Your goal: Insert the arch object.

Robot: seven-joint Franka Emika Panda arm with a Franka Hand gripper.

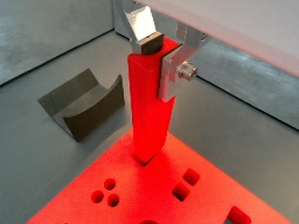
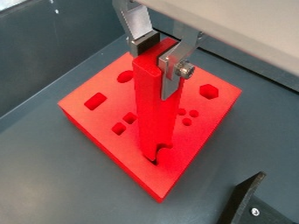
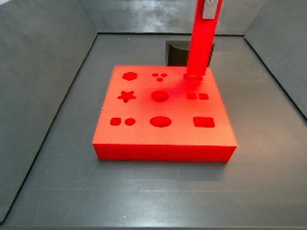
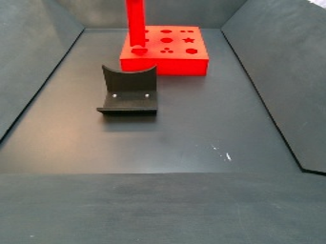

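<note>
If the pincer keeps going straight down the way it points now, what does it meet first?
The pincer grips the top of the upright red bar, whose lower end sits at a hole in the red board. Going down, the bar would likely bottom out in the board first; how deep it already sits is unclear.

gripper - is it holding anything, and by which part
Yes. The gripper is shut on the red bar, gripping its top end. The bar stands upright with its lower end in a hole of the board.
</note>
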